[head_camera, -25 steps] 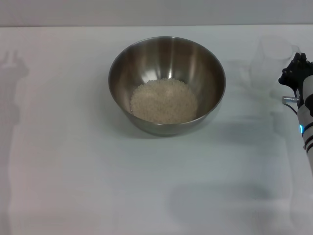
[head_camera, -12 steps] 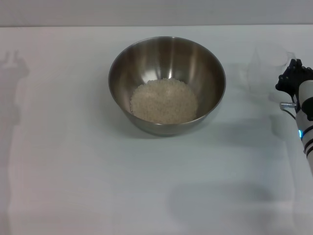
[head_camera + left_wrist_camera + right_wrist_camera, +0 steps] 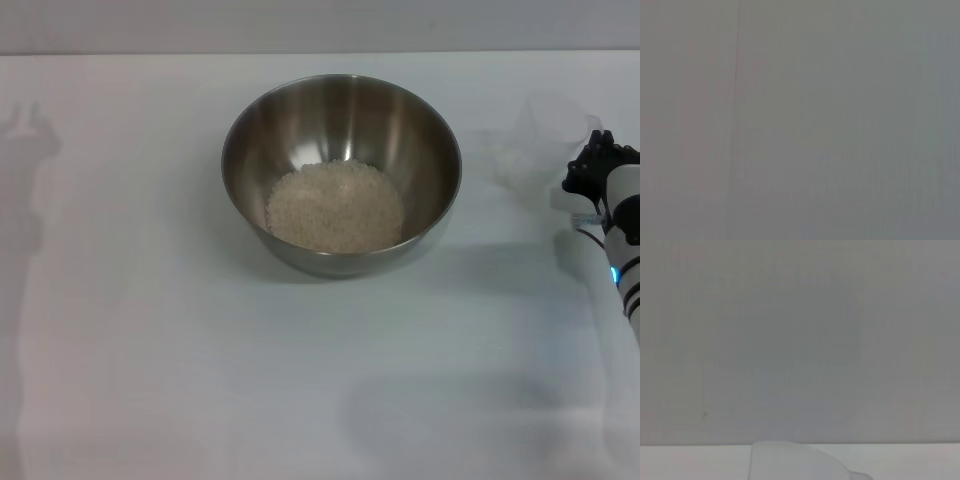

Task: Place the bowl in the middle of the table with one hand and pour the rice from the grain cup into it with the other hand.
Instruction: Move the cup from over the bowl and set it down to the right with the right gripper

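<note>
The steel bowl (image 3: 341,172) stands in the middle of the white table (image 3: 150,330). A mound of pale rice (image 3: 335,207) lies in its bottom. The clear grain cup (image 3: 548,140) is upright at the right of the bowl, low over the table, and looks empty. My right gripper (image 3: 592,168) is at the cup's right side and holds it. The cup's pale rim also shows in the right wrist view (image 3: 790,460). My left gripper is out of view; the left wrist view shows only a plain grey surface.
The table's far edge (image 3: 320,52) runs along the top of the head view. My right forearm (image 3: 625,260) reaches in along the right edge. Faint arm shadows lie on the table at the left and at the front right.
My right gripper and the grain cup have moved together a little downward and toward me. The bowl and rice have not moved.
</note>
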Robot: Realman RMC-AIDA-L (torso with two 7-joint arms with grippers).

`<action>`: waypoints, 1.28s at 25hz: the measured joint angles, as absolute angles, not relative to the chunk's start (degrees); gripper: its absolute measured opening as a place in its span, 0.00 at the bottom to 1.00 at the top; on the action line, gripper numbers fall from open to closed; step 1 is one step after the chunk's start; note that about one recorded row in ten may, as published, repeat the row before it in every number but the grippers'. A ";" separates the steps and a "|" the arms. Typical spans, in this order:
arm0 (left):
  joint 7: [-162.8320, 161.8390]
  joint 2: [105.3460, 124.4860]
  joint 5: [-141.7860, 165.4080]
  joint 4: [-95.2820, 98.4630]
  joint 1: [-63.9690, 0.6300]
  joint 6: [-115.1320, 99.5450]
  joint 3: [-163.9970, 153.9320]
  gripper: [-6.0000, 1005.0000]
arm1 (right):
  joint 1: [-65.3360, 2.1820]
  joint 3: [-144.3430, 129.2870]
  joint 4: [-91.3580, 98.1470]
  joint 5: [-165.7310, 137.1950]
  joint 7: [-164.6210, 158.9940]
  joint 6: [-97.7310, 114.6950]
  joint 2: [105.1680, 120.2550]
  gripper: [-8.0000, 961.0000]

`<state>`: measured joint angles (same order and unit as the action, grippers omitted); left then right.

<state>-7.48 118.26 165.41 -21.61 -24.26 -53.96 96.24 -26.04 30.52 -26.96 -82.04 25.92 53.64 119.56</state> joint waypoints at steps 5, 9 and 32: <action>-7.47 118.20 165.41 -21.62 -24.31 -53.98 96.23 0.20 | -26.18 30.17 -26.89 -82.05 25.92 53.48 119.53 0.06; -7.47 118.12 165.41 -21.62 -24.33 -54.05 96.24 0.20 | -26.21 29.86 -26.89 -82.08 26.26 53.47 119.53 0.06; -7.37 117.95 165.41 -21.62 -24.88 -53.84 96.55 0.20 | -20.02 24.20 -33.65 -82.62 32.79 62.50 119.70 0.50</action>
<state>-7.37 117.95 165.41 -21.62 -24.88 -53.84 96.55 -20.02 24.20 -33.65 -82.62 32.79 62.50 119.70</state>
